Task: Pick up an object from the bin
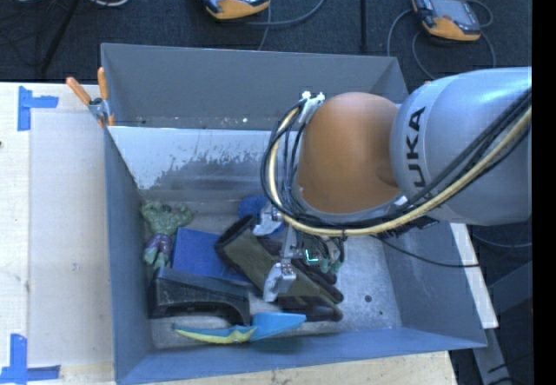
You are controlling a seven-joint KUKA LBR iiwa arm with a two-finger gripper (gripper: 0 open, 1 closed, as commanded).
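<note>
My gripper (301,279) hangs under the orange wrist cover in the middle of the bin, low over a dark olive-brown flat thing (248,251). A silver fingertip (273,285) touches that thing's near part. The other finger stands apart to the back, so the gripper is open, with nothing lifted between the fingers. Just left of it lie a blue block (198,253) and a black wedge-shaped thing (195,295).
A green and purple toy figure (163,222) lies by the left wall. A blue and yellow flat piece (239,329) sits along the front wall. A small blue round thing (250,203) shows behind the gripper. Bare floor lies to the right.
</note>
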